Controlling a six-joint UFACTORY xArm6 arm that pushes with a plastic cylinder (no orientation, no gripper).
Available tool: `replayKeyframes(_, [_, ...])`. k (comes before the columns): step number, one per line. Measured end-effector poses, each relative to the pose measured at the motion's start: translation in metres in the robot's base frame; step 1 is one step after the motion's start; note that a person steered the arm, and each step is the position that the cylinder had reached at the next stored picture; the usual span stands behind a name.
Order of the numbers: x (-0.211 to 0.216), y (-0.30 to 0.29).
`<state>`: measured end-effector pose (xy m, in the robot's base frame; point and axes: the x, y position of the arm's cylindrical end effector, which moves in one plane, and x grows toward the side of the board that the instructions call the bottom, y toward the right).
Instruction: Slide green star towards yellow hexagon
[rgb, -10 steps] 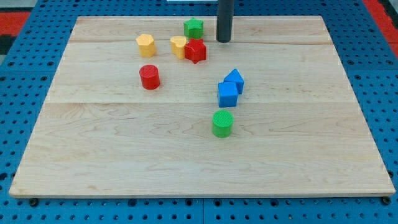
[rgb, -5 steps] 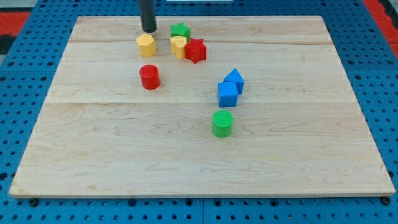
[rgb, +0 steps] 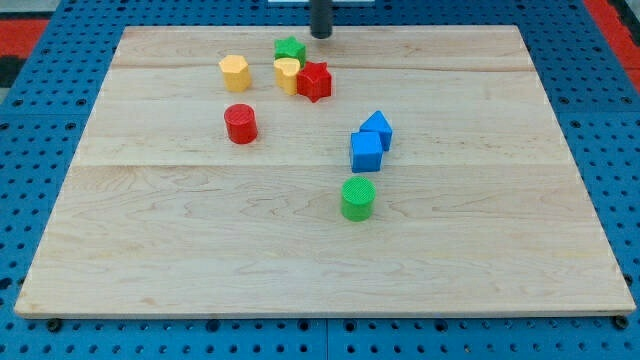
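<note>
The green star (rgb: 290, 50) sits near the view's top, touching the top of a yellow block (rgb: 287, 74). The yellow hexagon (rgb: 235, 72) lies to the left of them, a small gap away. My tip (rgb: 320, 36) is at the board's top edge, just to the upper right of the green star and apart from it.
A red star (rgb: 315, 81) touches the yellow block's right side. A red cylinder (rgb: 240, 123) stands below the hexagon. Two blue blocks (rgb: 370, 141) sit together right of centre, with a green cylinder (rgb: 358, 198) below them. The wooden board (rgb: 150, 230) rests on a blue pegboard.
My tip swung left past the green star, which shifted left against the yellow block, then came back right to the star's upper right. The other blocks stayed put.
</note>
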<state>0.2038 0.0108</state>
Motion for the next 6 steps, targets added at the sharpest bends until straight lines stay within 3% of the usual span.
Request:
replayKeyframes(3, [0.030,-0.004])
replayKeyframes(6, [0.030,-0.115])
